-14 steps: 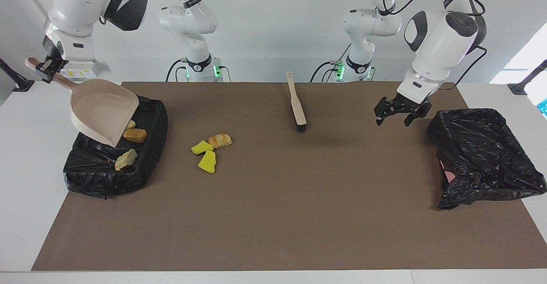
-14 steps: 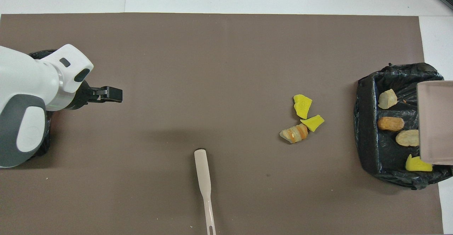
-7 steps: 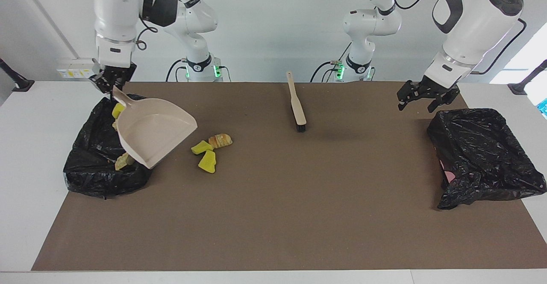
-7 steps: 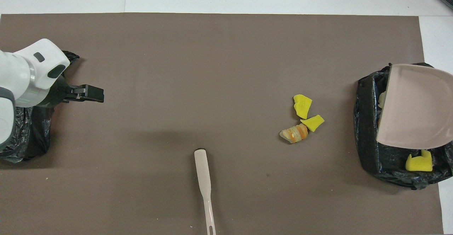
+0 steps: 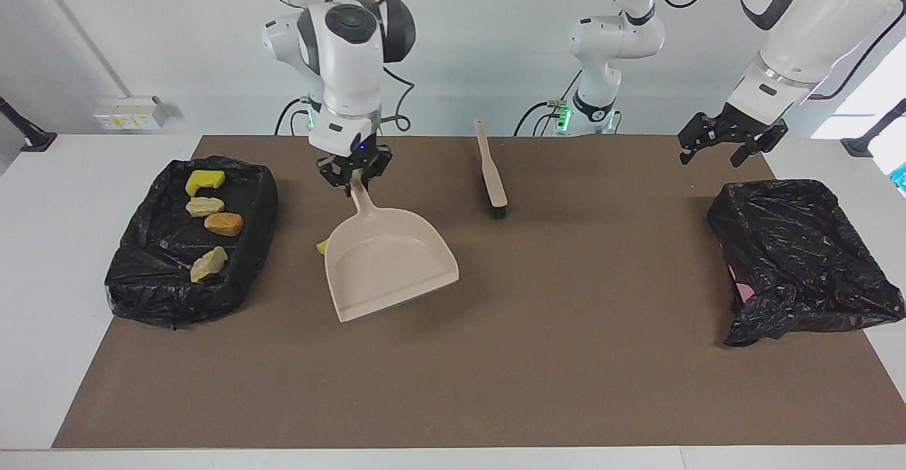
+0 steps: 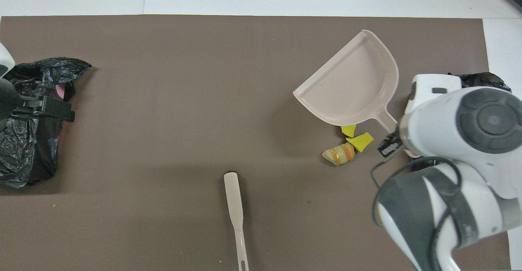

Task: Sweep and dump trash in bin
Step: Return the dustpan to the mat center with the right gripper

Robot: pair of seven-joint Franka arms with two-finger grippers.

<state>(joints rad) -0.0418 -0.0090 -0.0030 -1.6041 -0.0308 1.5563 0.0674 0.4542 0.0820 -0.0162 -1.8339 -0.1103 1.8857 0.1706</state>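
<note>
My right gripper is shut on the handle of the beige dustpan, which hangs tilted and empty above the mat, over the loose trash. In the facing view the pan hides those chunks except a yellow sliver. From overhead, two yellow wedges and a striped bread-like lump lie on the mat beside the pan's handle. The black-lined bin at the right arm's end holds several chunks: yellow, beige, orange, tan. My left gripper hangs open and holds nothing.
The beige brush with black bristles lies on the brown mat, near the robots at mid-table. A crumpled black bag sits at the left arm's end, under the waiting left gripper. In the overhead view my right arm covers most of the bin.
The right arm swung the emptied dustpan off the bin toward the table's middle, over the loose chunks. The left gripper rose and drew back toward the left arm's end.
</note>
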